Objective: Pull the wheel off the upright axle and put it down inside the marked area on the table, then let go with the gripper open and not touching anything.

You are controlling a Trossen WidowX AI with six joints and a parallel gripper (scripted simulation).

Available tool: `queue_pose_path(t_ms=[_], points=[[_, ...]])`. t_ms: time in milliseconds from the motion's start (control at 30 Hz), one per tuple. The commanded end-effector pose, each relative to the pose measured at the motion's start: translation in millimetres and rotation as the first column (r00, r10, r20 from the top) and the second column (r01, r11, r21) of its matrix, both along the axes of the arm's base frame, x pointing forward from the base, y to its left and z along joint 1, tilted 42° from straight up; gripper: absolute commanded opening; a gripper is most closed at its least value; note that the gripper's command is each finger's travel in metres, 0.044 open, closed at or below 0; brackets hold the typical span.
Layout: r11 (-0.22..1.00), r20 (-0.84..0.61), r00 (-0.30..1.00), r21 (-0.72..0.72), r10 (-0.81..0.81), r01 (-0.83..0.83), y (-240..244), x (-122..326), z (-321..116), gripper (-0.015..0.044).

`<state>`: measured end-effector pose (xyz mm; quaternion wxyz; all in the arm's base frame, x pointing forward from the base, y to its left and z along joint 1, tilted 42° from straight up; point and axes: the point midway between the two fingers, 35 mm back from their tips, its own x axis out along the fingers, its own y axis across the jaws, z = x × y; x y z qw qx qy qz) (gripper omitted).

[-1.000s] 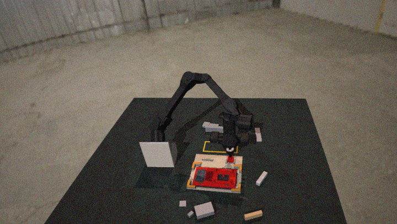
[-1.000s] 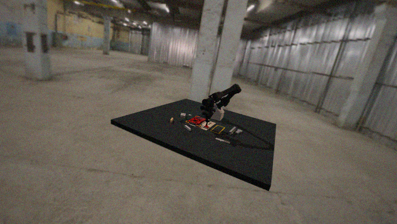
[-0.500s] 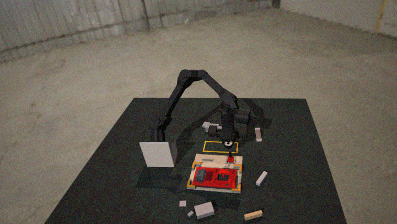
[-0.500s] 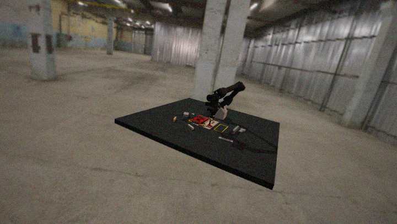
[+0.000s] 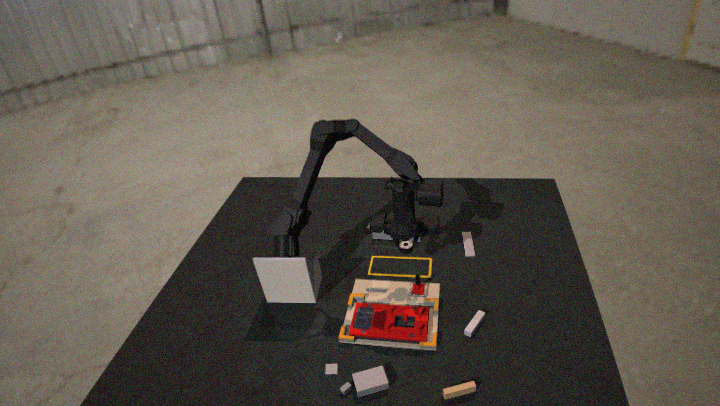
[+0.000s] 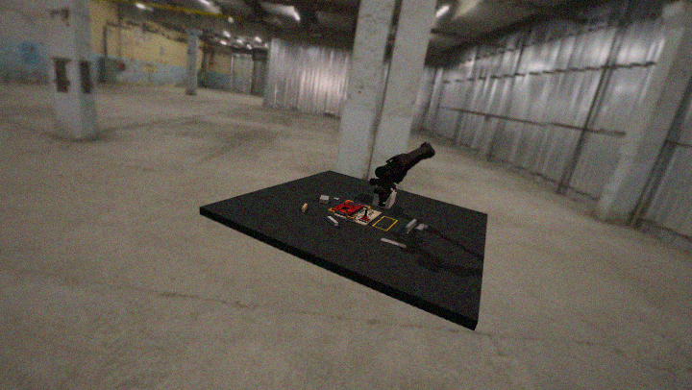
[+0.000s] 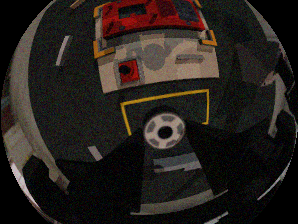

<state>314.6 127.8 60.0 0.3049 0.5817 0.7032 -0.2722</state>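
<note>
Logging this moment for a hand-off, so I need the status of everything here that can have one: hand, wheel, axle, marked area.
hand: shut on the wheel, raised above the table
wheel: off the axle, gripped in the hand, not yet set down
axle: upright on its red base, bare
marked area: yellow outline on the table, nothing inside it yet
</note>
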Motion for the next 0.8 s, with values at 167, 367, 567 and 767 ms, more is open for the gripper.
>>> queue_pose_path(t_ms=[167, 367, 567, 767], points=[[1.0, -0.004, 1.0, 0.006, -0.002, 0.002, 16.1, -24.3, 19.7, 0.0], [1.0, -0.004, 1.0, 0.007, -0.001, 0.001, 21.5, -29.1, 19.7, 0.0], [1.0, -0.004, 1.0, 0.007, -0.001, 0.001, 32.0, -31.3, 8.0, 0.0], [1.0, -0.003, 1.0, 0.006, -0.001, 0.001, 47.7, -32.2, -10.1, 0.0]])
